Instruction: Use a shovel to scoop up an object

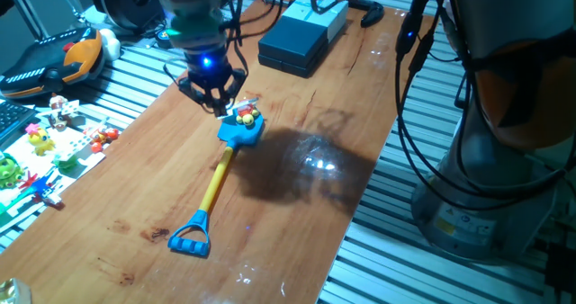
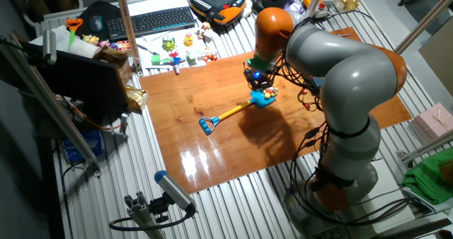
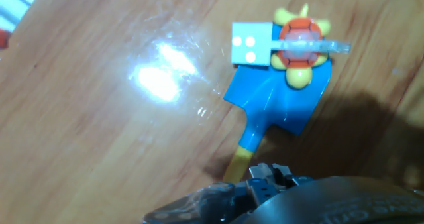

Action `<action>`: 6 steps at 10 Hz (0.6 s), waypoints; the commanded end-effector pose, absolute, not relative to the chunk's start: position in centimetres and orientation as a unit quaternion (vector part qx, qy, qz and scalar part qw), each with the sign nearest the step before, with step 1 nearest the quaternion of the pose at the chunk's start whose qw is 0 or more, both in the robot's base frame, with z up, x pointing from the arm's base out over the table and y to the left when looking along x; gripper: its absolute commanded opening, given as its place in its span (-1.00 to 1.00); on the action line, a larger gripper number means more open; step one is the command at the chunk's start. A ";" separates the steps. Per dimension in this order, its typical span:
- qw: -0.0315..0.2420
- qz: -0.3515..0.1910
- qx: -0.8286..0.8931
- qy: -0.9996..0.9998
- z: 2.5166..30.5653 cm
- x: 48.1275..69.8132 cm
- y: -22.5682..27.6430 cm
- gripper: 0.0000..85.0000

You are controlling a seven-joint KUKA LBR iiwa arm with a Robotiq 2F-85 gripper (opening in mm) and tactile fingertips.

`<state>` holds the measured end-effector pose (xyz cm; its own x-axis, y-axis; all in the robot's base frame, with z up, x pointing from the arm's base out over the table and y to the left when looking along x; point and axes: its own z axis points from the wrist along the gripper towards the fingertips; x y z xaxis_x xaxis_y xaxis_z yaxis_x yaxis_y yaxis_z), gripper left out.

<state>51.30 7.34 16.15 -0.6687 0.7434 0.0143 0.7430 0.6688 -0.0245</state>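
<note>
The shovel lies flat on the wooden table, with its blue blade [image 1: 241, 130], yellow shaft [image 1: 214, 183] and blue loop end [image 1: 191, 239] all in view. On the blade's far end rests the object [image 1: 246, 117], a tiny yellow figure with a red-orange top. The hand view shows the object [image 3: 299, 48] on the blade [image 3: 281, 101], touching a small white block with dots [image 3: 252, 44]. My gripper [image 1: 219, 104] hangs well above the blade's rear edge, and nothing shows between its dark fingers. They are shut. The other fixed view shows the gripper [image 2: 258, 80] over the blade [image 2: 263, 99].
Dark boxes [image 1: 292, 41] stand at the table's far end. Small toys [image 1: 49, 142] lie on a sheet left of the table. The arm's base [image 2: 340, 175] and cables [image 1: 418, 88] sit off the right edge. A keyboard [image 2: 152, 20] lies beyond the table.
</note>
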 end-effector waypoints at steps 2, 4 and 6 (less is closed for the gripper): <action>0.007 0.006 -0.193 -0.981 16.0 51.3 7.5 -0.98; 0.001 0.000 -0.193 -0.981 16.0 51.4 7.5 -0.98; 0.002 -0.003 -0.197 -0.980 16.0 51.3 7.5 -0.98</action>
